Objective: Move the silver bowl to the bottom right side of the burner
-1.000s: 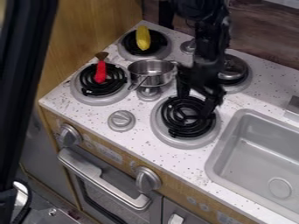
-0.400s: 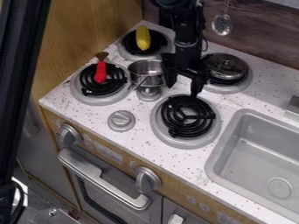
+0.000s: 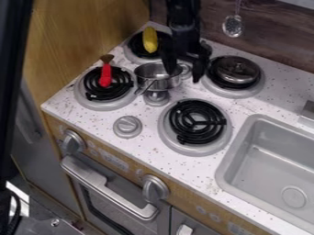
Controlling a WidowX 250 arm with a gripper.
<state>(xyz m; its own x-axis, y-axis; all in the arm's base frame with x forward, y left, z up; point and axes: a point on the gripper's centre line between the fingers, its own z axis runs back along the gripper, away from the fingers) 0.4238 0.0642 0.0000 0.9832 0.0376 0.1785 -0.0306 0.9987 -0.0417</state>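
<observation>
My gripper (image 3: 184,75) hangs over the right side of the silver bowl (image 3: 160,84), with its fingers apart. The left fingertip is over the bowl's opening and the right one is to the right of its rim. Whether either finger touches the bowl I cannot tell. The bowl stands upright among the burners, beside a grey knob. In front of it to the right is a black coil burner (image 3: 197,122) with a grey ring and nothing on it.
A red-handled brush (image 3: 106,75) lies on the left burner, and yellow corn (image 3: 150,40) on the back left one. A metal lid (image 3: 238,70) covers the back right burner. The grey sink (image 3: 276,158) is at the right, and a slotted spoon (image 3: 233,25) hangs behind.
From above the front right burner, my gripper has moved up and left in the view to the bowl's right side. The bowl has not moved.
</observation>
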